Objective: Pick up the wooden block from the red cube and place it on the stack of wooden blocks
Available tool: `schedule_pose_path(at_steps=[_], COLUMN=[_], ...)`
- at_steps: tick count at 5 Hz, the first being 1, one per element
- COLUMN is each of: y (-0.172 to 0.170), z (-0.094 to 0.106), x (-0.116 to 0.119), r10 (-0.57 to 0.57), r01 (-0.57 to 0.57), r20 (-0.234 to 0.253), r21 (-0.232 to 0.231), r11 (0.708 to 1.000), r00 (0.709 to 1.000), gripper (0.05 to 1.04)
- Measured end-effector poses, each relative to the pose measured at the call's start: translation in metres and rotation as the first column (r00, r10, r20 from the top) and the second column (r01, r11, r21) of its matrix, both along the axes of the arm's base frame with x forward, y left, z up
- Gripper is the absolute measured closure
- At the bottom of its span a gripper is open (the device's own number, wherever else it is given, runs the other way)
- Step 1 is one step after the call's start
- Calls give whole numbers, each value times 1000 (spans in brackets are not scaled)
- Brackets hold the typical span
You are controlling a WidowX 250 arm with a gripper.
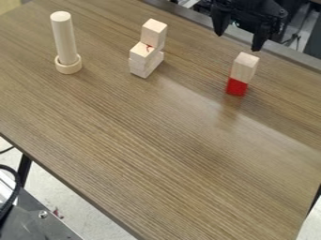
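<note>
The black gripper [237,41] hangs open at the top right, with nothing between its fingers. Just below its right finger, a plain wooden block [244,67] rests on a red block [236,87], the two forming a short upright stack. Left of these, a stepped stack of pale wooden blocks [143,61] has one upright block [153,33] on its back end and a small red mark on its side. At the upper left, a pale wooden cylinder [64,37] stands upright in a round wooden ring [68,65].
The brown wooden table [144,140] has a grey rail [188,17] along its far edge. Cables and dark equipment lie beyond that rail. A metal piece [47,218] with a black cable is at the lower left, below the table's edge.
</note>
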State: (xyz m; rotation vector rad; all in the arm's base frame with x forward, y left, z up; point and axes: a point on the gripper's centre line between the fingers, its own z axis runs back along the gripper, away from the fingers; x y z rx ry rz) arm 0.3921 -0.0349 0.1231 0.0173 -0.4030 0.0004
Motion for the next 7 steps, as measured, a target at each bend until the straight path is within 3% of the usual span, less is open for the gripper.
schedule_pose_path(at_steps=[1,2,5,7], y=[0,0,-3,-9], z=[-15,-29,-23,-24], x=[-2,8,16,13], r10=[2,22,39,37], r01=[-2,-22,-40,-40], r20=[-40,-49,-29,-47], r21=[3,3,-30,-58], r11=[1000,1000,999,998], r00=[999,999,999,998], gripper=[83,83,83,83])
